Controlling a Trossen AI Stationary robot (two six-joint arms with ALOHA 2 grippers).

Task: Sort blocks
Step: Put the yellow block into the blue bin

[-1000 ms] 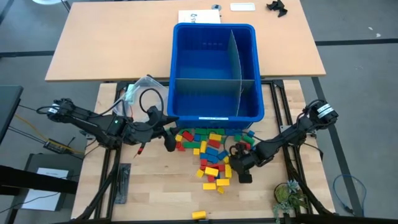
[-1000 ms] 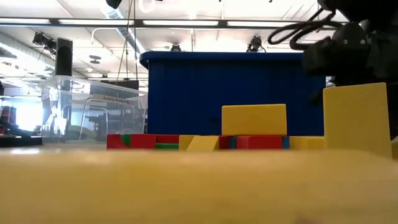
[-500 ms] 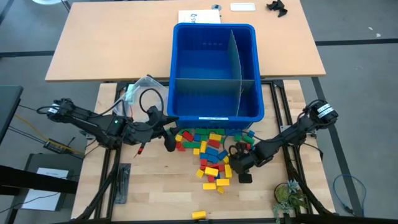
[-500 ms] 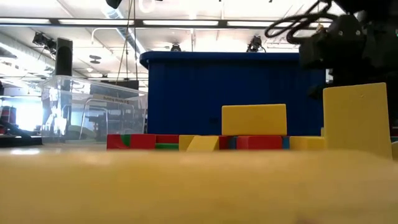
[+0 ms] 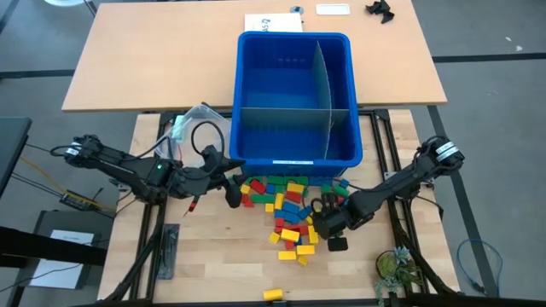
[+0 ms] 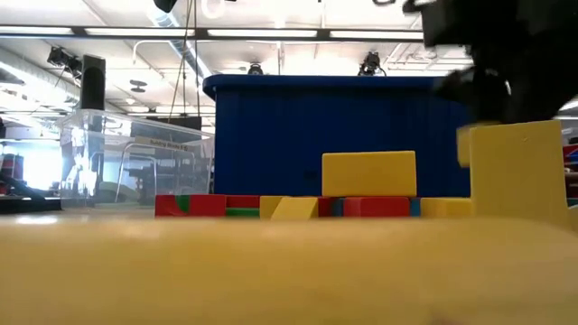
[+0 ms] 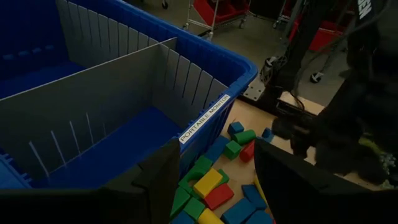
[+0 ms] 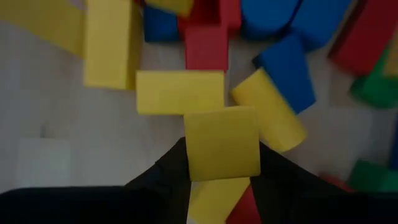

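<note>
The right tool point(image 5: 321, 223) has closed on a yellow block point(image 8: 221, 142), above the blocks point(image 5: 290, 205) heaped on the tabletop point(image 5: 222, 264). The left tool point(image 5: 232, 189) hangs partly open beside them, holding nothing.

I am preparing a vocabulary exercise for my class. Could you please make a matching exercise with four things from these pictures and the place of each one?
Things:
1. blue bin
2. lone yellow block
3. left end effector
4. right end effector

Places:
A. at the right side of the block pile, closed on a yellow block
B. at the left edge of the pile
C. behind the pile
D. near the table's front edge, apart

Pairs: 1-C, 2-D, 3-B, 4-A
</note>
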